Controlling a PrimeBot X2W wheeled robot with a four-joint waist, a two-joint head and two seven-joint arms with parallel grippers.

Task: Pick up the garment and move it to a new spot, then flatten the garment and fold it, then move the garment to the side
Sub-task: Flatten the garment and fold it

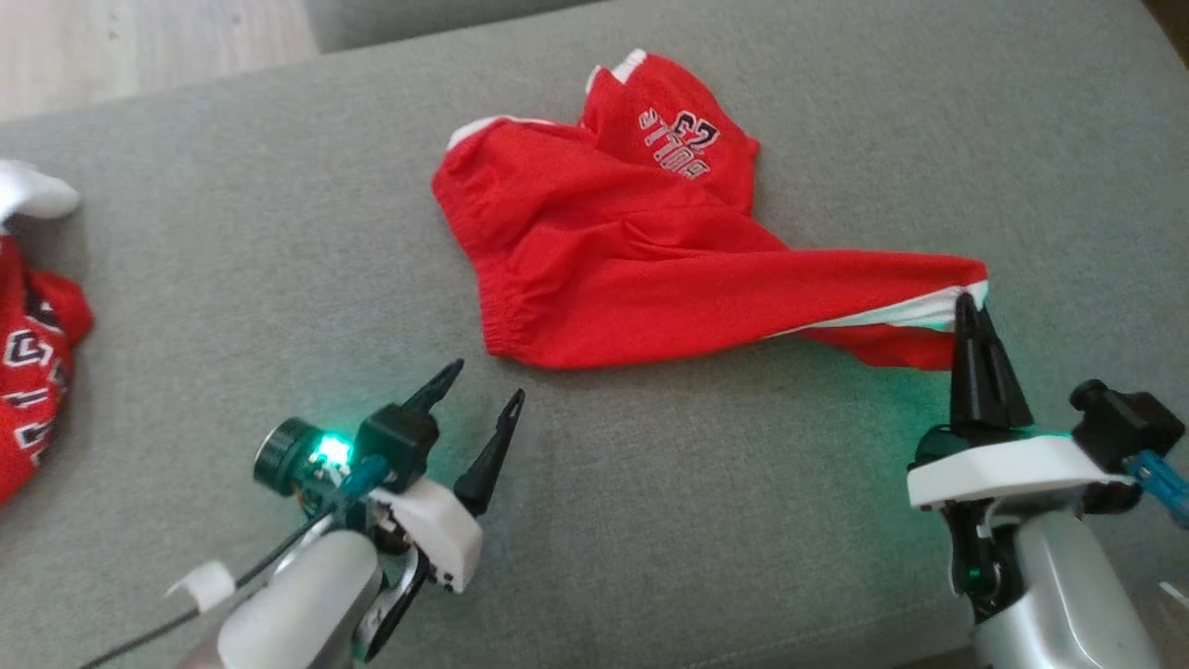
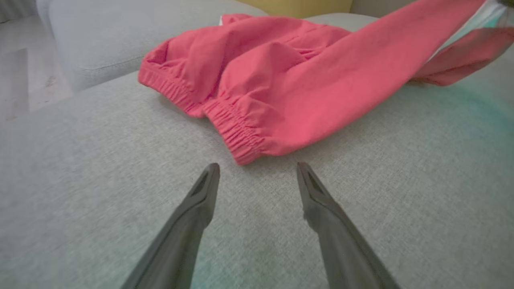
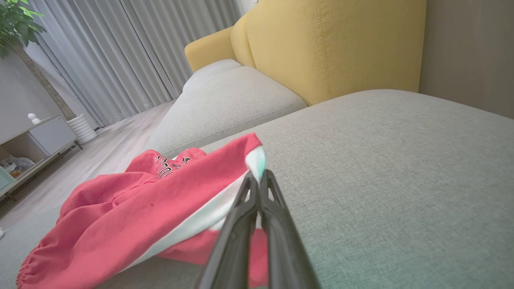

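Note:
The garment (image 1: pixel 641 269) is a pair of red shorts with white side stripes and a printed logo, lying crumpled on the grey cushion (image 1: pixel 743 520). One leg is stretched out to the right. My right gripper (image 1: pixel 966 302) is shut on that leg's hem at the white stripe; in the right wrist view its fingers (image 3: pixel 257 178) pinch the garment (image 3: pixel 160 200) edge, lifted slightly. My left gripper (image 1: pixel 483 381) stands open just short of the elastic waistband (image 2: pixel 241 140), with nothing between its fingers (image 2: pixel 209 176).
Another red and white garment (image 1: pixel 32 353) lies at the cushion's far left edge. A yellow sofa back (image 3: pixel 321 44) rises beyond the cushions. Wooden floor (image 1: pixel 139 46), curtains and a low cabinet (image 3: pixel 36 136) lie beyond.

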